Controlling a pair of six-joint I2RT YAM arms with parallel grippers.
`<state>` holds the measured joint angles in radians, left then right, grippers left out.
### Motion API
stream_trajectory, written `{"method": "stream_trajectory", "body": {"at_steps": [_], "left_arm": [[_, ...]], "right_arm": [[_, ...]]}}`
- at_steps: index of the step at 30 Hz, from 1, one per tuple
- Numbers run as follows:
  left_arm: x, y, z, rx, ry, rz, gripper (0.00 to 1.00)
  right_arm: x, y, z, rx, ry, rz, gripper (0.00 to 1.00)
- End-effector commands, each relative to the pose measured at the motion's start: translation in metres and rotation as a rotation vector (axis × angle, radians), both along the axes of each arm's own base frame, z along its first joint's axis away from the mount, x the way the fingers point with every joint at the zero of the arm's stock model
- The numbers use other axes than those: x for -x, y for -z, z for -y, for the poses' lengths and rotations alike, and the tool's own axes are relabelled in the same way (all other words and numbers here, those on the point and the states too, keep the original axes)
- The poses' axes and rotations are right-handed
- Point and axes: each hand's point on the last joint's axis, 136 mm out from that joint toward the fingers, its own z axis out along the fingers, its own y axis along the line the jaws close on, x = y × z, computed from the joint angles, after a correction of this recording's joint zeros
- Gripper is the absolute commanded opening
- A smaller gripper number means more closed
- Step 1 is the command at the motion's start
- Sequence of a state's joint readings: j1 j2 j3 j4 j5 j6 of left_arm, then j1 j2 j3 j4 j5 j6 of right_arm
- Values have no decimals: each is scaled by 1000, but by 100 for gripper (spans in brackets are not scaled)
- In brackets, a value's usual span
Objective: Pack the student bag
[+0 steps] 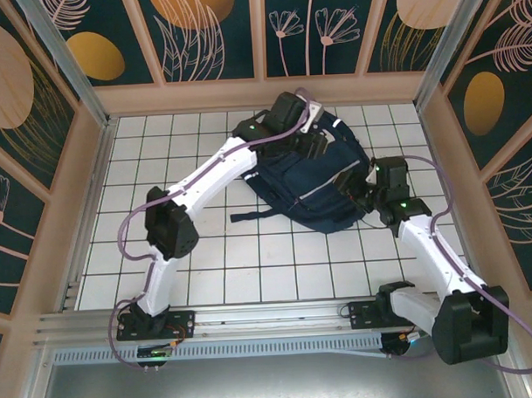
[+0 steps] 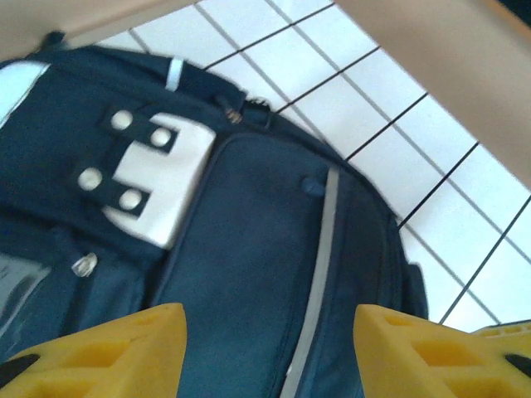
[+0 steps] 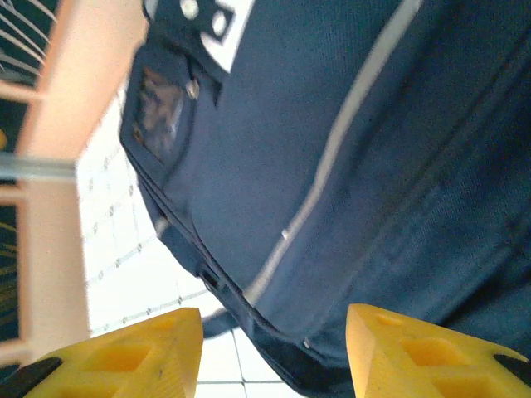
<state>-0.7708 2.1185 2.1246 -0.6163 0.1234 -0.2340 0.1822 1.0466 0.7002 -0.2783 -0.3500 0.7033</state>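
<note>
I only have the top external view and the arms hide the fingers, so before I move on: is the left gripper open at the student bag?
Observer: Yes. In the left wrist view the left gripper is open, with nothing between its yellow fingers, and it faces the student bag.
Operator: What is in front of it?
Observer: A front pocket, with the light grey patch and its four round studs beside it.
Operator: And the right gripper?
Observer: The right gripper is open too, facing the bag's reflective stripe.

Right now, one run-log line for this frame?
object: student bag lying on table | left pincer: open, empty, above bag | right pincer: open, empty, above bag
</note>
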Motion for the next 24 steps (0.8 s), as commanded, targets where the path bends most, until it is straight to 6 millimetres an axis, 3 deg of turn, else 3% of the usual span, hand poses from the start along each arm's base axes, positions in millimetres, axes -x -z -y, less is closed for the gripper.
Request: {"method": "stream_trajectory", "body": {"at_steps": [1, 4, 6, 10, 13, 15, 19, 24], "left_arm": [[-2, 30, -29, -73, 9, -2, 54], [-1, 60, -41, -177, 96, 86, 61], [-16, 75, -47, -240, 66, 151, 65], [-46, 108, -30, -294, 83, 205, 62], [-67, 144, -30, -376, 49, 187, 61], [-66, 169, -33, -408, 61, 124, 58], [-34, 201, -52, -427, 79, 16, 57], [38, 195, -87, -292, 79, -63, 55]], "right_arm": [[30, 31, -9, 116, -163, -93, 48], [19, 43, -7, 150, -158, -114, 50], [6, 50, -4, 159, -137, -113, 50], [-25, 63, -1, 168, -119, -122, 49], [-43, 70, -2, 165, -125, -120, 43], [-49, 73, -3, 165, -132, -121, 40], [-61, 80, 3, 172, -139, -116, 33], [-81, 85, 5, 141, -182, -75, 30]]}}
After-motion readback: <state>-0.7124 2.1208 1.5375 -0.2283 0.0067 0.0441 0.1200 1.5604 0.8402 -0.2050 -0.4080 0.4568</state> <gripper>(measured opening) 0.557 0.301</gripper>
